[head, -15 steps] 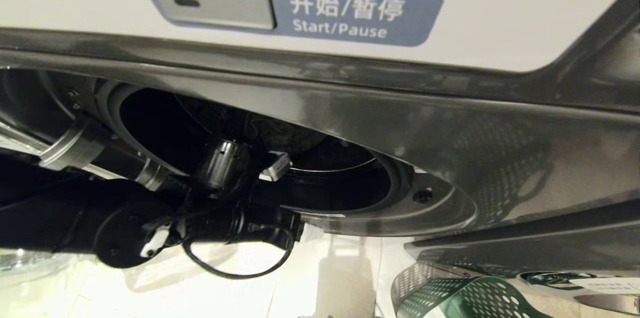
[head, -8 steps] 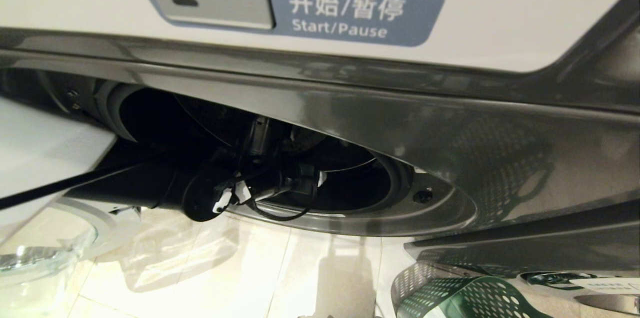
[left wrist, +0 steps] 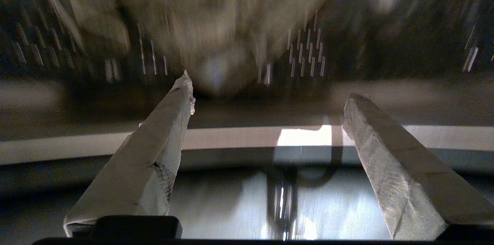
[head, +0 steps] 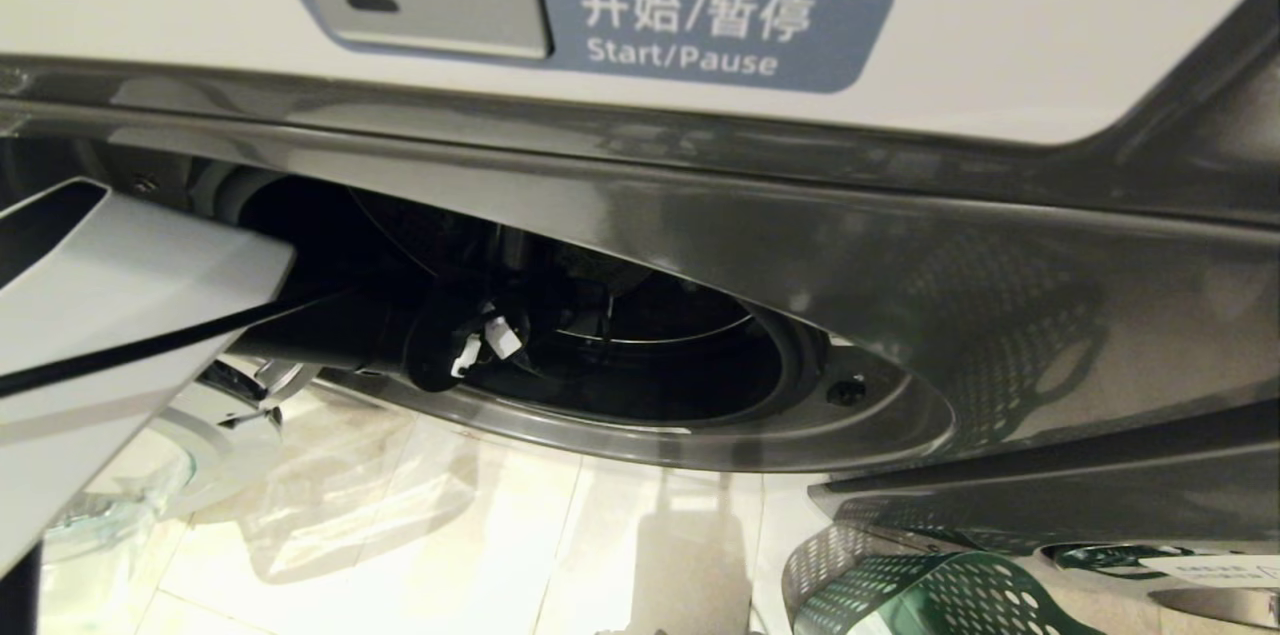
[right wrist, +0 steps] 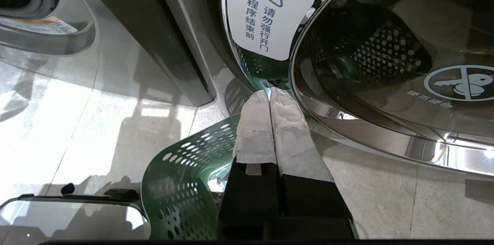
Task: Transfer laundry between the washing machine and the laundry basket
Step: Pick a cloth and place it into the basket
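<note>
Head view: left arm (head: 140,315) reaches into the washer (head: 640,365) drum. Left gripper (left wrist: 266,102), jaws wide apart and empty, faces pale laundry (left wrist: 200,32) deep inside. Right gripper (right wrist: 270,98), jaws pressed together, hangs by the basket (right wrist: 181,191). Step: reaching; next, advance and close on cloth.

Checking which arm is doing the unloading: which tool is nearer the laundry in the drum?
Left. The left tool is open inside the washing machine, pointed at the laundry just ahead. The right tool is shut outside, above the laundry basket.
</note>
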